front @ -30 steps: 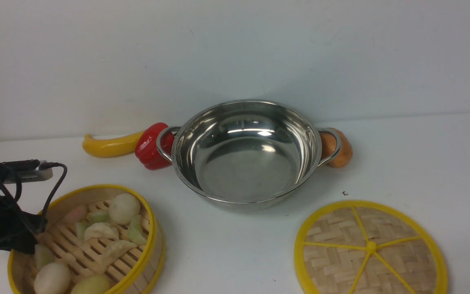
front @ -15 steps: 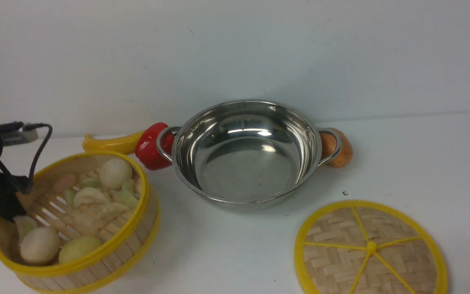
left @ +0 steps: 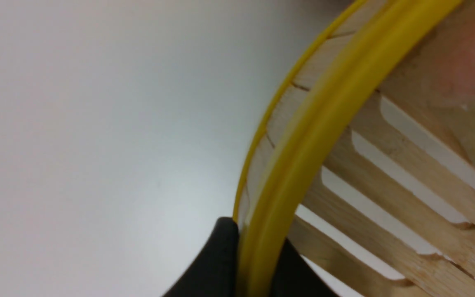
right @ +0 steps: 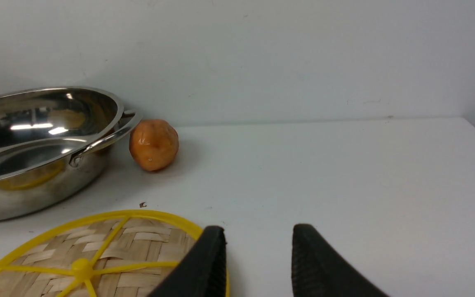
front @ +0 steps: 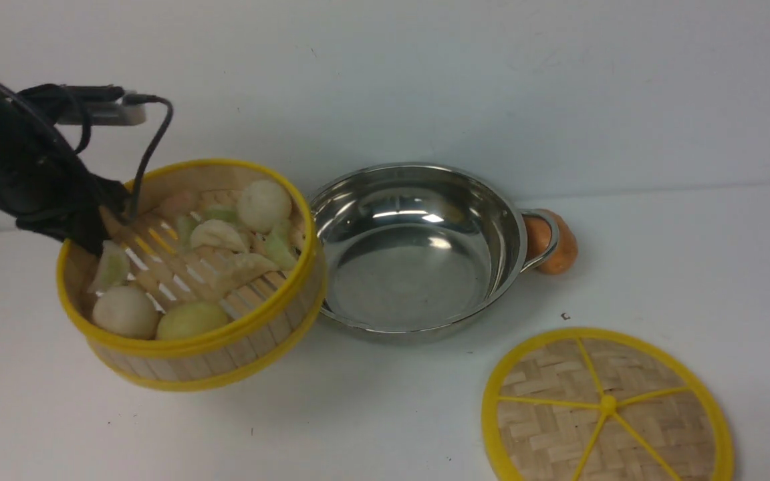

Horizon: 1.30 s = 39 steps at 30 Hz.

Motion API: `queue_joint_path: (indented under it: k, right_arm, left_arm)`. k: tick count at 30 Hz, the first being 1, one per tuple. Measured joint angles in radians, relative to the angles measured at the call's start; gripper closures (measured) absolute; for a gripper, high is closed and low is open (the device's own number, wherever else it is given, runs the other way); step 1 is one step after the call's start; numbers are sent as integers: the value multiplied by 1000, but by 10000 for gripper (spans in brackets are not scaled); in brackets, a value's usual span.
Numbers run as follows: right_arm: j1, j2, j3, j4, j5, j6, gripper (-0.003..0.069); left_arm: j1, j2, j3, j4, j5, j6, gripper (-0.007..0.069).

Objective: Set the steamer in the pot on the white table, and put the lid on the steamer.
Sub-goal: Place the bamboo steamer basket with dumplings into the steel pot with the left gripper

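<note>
Steamer (front: 191, 267): round bamboo, yellow-rimmed, slatted, holding pale toy dumplings and buns; tilted at nine o'clock of pot (front: 412, 267), rim pinched by left claw (front: 101, 230); pot: shiny steel, empty; lid (front: 559, 427): flat woven disc, five o'clock, on white worktop (front: 385, 414); right claw (right: 258, 264): spread

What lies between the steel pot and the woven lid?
Between the pot and the lid, the front view shows bare white table, apart from small dark specks.
</note>
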Motion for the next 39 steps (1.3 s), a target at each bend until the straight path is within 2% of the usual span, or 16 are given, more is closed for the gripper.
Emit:
queue_joint_path:
  k: [7,17,24,39]
  right_arm:
    - [0,0,0,0,0,0,414]
    - [0,0,0,0,0,0,414]
    - [0,0,0,0,0,0,414]
    - [0,0,0,0,0,0,414]
  left_arm:
    - [-154,144,-250,1,1,-61,594]
    - [-285,316,-480,-74,3,-102,594]
    - [-322,401,-557,-74,14,-120,594]
    - [-323,434,-574,-45,13,-144,594]
